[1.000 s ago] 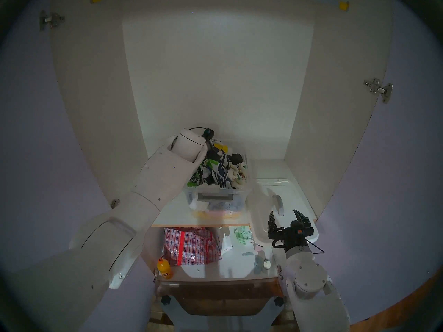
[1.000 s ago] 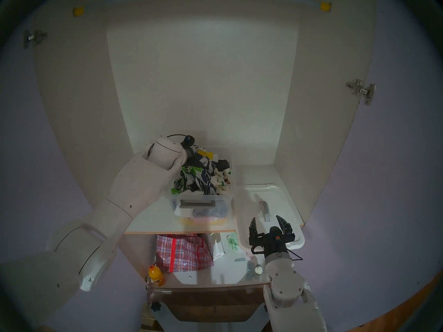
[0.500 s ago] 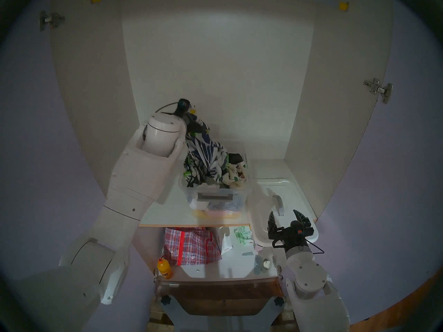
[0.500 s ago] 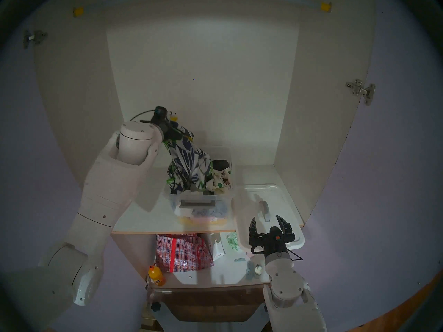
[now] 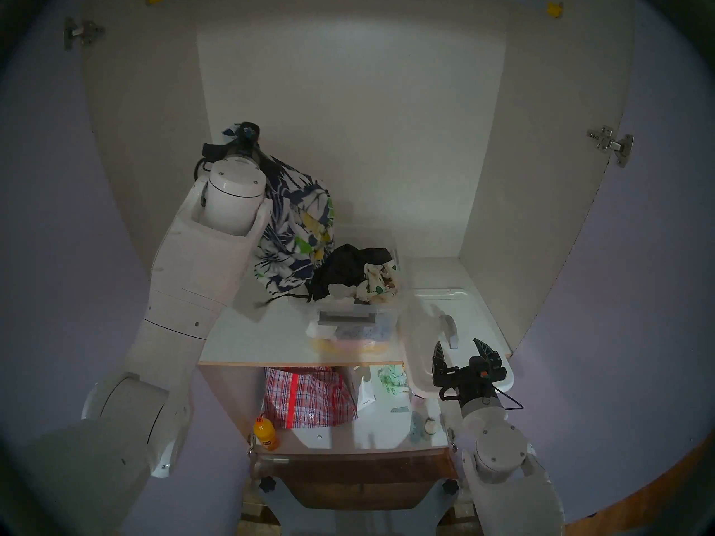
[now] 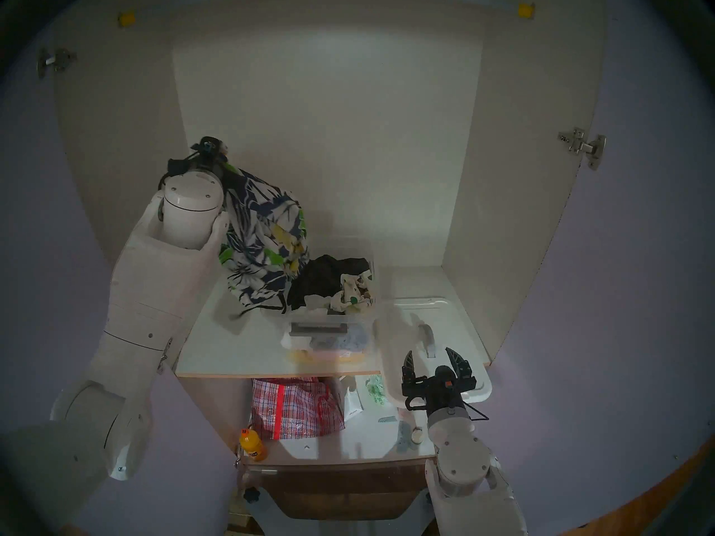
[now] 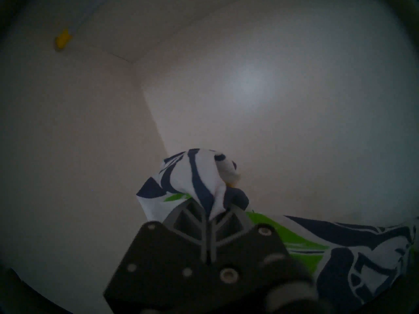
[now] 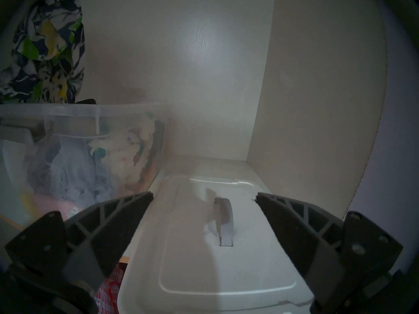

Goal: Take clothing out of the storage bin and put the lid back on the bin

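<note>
The clothing (image 5: 298, 222), a navy and white leaf print with lime and yellow patches, hangs in the air up and to the left of the storage bin (image 5: 381, 311). My left gripper (image 5: 238, 135) is shut on its top end. In the left wrist view the fingertips (image 7: 205, 218) pinch a fold of the clothing (image 7: 199, 177). The clear bin stands on the shelf with a grey latch on its front. The white lid (image 5: 464, 314) lies flat to the bin's right. My right gripper (image 5: 458, 343) hovers open over the lid's near end, short of its grey handle (image 8: 224, 216).
A black garment (image 5: 348, 264) and a cream spotted cloth (image 5: 381, 282) top the bin. The lid overhangs the front edge of the shelf (image 5: 263, 342). Below are a red-checked bag (image 5: 309, 396) and an orange bottle (image 5: 266, 434). Cupboard walls close in left, right and behind.
My left arm rose and swung left, pulling the print clothing up out of the bin until it hangs clear beside it. The black garment is now uncovered. The right arm has not moved.
</note>
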